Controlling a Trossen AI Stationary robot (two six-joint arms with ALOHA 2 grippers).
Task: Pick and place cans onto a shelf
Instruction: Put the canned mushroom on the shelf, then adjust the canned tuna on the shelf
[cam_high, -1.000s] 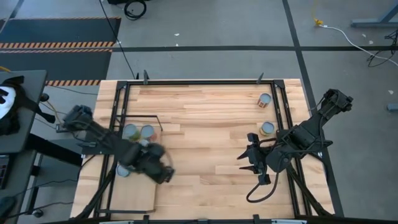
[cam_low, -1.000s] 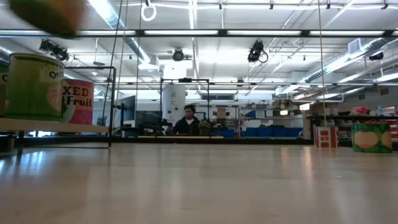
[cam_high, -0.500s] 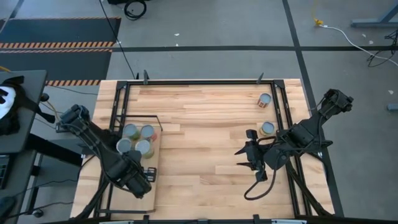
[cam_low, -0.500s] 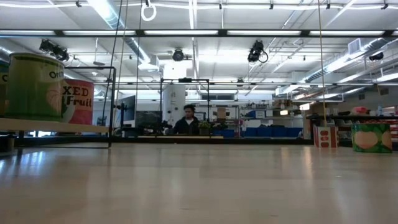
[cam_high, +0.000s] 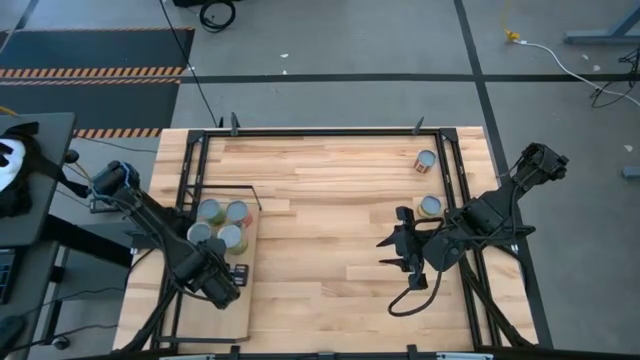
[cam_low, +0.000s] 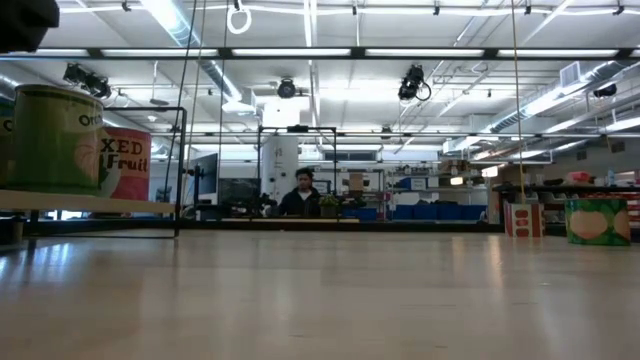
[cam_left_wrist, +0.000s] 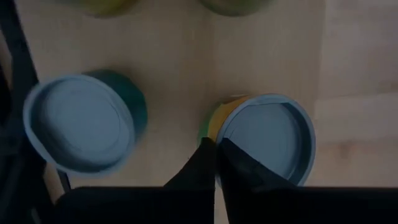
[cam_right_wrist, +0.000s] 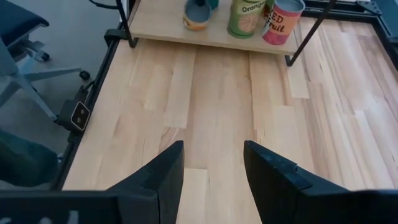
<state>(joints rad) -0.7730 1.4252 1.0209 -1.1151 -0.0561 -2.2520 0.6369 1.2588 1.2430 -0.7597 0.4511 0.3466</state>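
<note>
Cans (cam_high: 222, 224) on shelf (cam_high: 232, 308) beside left hand (cam_high: 236, 277), fingers together, empty.

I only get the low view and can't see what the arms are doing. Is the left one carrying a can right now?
Observer: No. The left gripper hangs above the shelf, jaws shut with nothing between them.
Operator: How many cans are on that shelf?
Observer: From above, four lids show on it, grouped as a square of shelf cans.
Operator: And the right arm?
Observer: The right gripper hovers over bare tabletop, jaws open and empty, near two table cans.
</note>
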